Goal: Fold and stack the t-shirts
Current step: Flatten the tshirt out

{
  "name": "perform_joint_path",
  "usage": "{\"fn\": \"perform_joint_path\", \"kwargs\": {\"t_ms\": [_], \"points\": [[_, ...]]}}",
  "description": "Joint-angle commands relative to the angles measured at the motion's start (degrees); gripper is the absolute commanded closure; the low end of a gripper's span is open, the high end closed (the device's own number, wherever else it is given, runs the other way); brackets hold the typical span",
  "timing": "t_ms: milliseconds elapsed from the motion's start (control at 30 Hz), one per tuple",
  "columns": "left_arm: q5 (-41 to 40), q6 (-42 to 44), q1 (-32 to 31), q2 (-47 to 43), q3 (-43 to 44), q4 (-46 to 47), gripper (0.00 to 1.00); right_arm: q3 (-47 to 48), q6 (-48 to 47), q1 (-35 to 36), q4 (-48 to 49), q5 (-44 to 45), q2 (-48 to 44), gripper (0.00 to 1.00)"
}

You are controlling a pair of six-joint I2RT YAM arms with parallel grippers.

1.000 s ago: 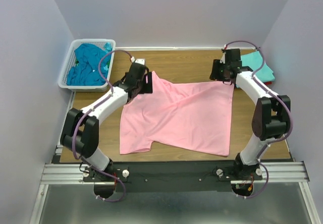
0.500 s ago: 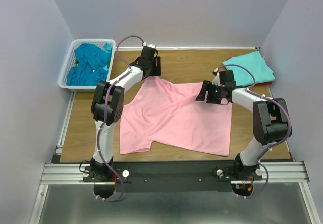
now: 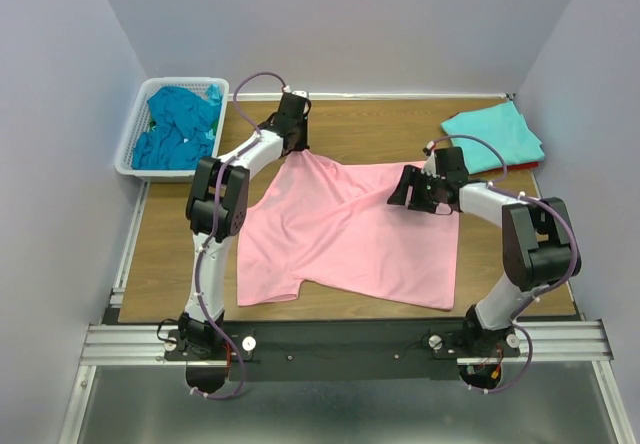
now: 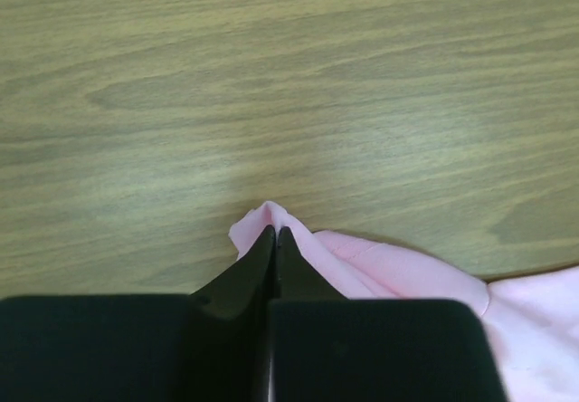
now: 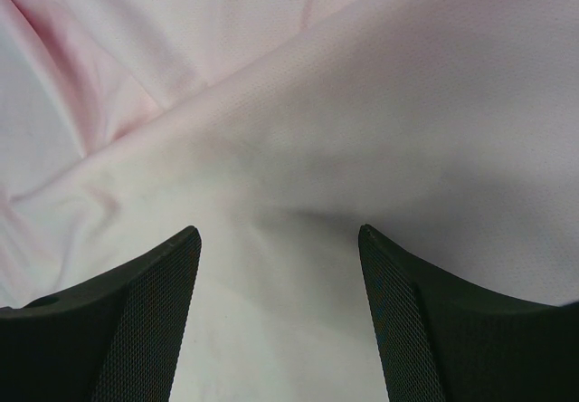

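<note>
Pink t-shirt point(image 3: 350, 234) lies spread on the table point(image 3: 370, 129), to the right of the basket point(image 3: 128, 154) and nearer your arm bases than it. It is creased along a diagonal and one sleeve is skewed, so it is not yet folded. The basket holds the crumpled teal-blue t-shirts point(image 3: 175, 129). The folded aqua t-shirt point(image 3: 495, 136) sits at the opposite end of the table from the basket.

Over the last second your left arm has reached out, carrying the shirt's top corner away from the bases, level with the basket's far end. Your left gripper point(image 3: 299, 148) is pressed together on that small peak of pink cloth point(image 4: 267, 214), as the left wrist view shows.

Your right gripper point(image 3: 398, 194) has left the shirt's corner on the side away from the basket and come inward over the cloth. Its fingers are spread and hold nothing; the right wrist view shows only pink fabric between them point(image 5: 279, 234).

I read this as flattening: one corner is tensioned, and you need a fresh right-side grasp before folding.
</note>
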Motion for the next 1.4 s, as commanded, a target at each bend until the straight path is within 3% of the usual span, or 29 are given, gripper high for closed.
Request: {"fn": "perform_joint_path", "kwargs": {"t_ms": [0, 267, 533, 733, 800, 833, 933, 1000, 1167, 1367], "points": [[2.27, 2.27, 0.38, -1.85, 1.85, -0.05, 1.0, -2.42, 0.72, 0.35, -1.01, 1.85, -0.4, 0.22], [-2.13, 2.8, 0.65, -17.92, -5.78, 0.04, 1.0, -4.62, 4.14, 0.17, -2.23, 6.86, -1.45, 0.22], [0.42, -7.64, 0.65, -37.26, -34.78, 3.28, 0.98, -5.94, 4.85, -0.27, -5.93, 8.1, -3.03, 0.23], [5.16, -12.93, 0.12, -43.69, -51.49, 1.62, 0.87, -5.33, 2.92, -0.35, -6.54, 5.29, -3.48, 0.22], [8.24, -14.51, -0.93, -45.88, -55.87, 1.97, 0.78, -4.71, 2.22, -0.27, -6.63, 3.8, -3.04, 0.22], [8.42, -15.04, -1.11, -46.59, -56.94, 2.06, 0.67, -4.53, 2.13, -0.27, -6.54, 3.36, -2.86, 0.22], [8.94, -15.66, -1.37, -48.7, -59.06, 1.97, 0.53, -4.18, 1.95, -0.27, -6.63, 2.3, -2.6, 0.22], [8.86, -15.66, -1.38, -50.01, -58.8, 1.44, 0.5, -4.01, 1.69, -0.35, -6.72, 1.68, -2.34, 0.22], [2.28, -14.69, -0.76, -51.34, -53.62, 1.35, 0.5, -3.92, 0.89, -0.27, -6.9, 1.42, -2.07, 0.22], [-3.44, -10.57, 1.52, -39.41, -41.85, 1.27, 0.53, -4.01, 0.28, -0.27, -6.9, 0.54, -1.63, 0.22]]}}
